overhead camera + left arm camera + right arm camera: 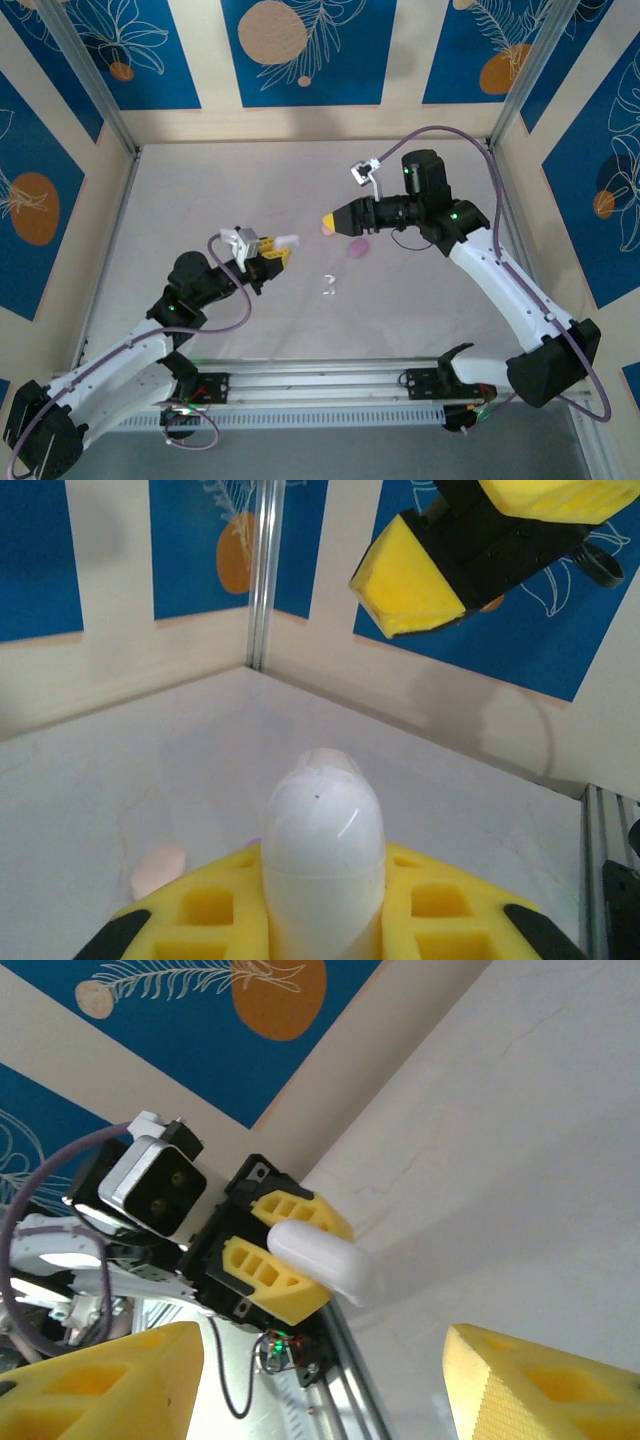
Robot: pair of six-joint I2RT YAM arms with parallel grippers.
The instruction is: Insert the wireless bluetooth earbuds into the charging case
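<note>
My left gripper (pixel 278 247) is shut on a white pebble-shaped charging case (pixel 286 241), which it holds off the table. The closed case (pixel 322 845) sticks up between the yellow pads (pixel 205 910). Two tiny white earbuds (pixel 328 279) (pixel 328 293) lie on the table to the right of it. My right gripper (pixel 331 218) hovers opposite, open, with nothing between its wide-apart fingers (pixel 100 1380). In the right wrist view the left gripper (pixel 300 1250) and the white case (pixel 322 1257) lie straight ahead.
A pink case (pixel 325 229) lies on the table just under the right gripper's tip, and a purple case (pixel 357 248) sits beside it. The pink one (pixel 158 870) also shows left of my left pads. Walls enclose the table; a rail (pixel 330 382) runs along the near edge.
</note>
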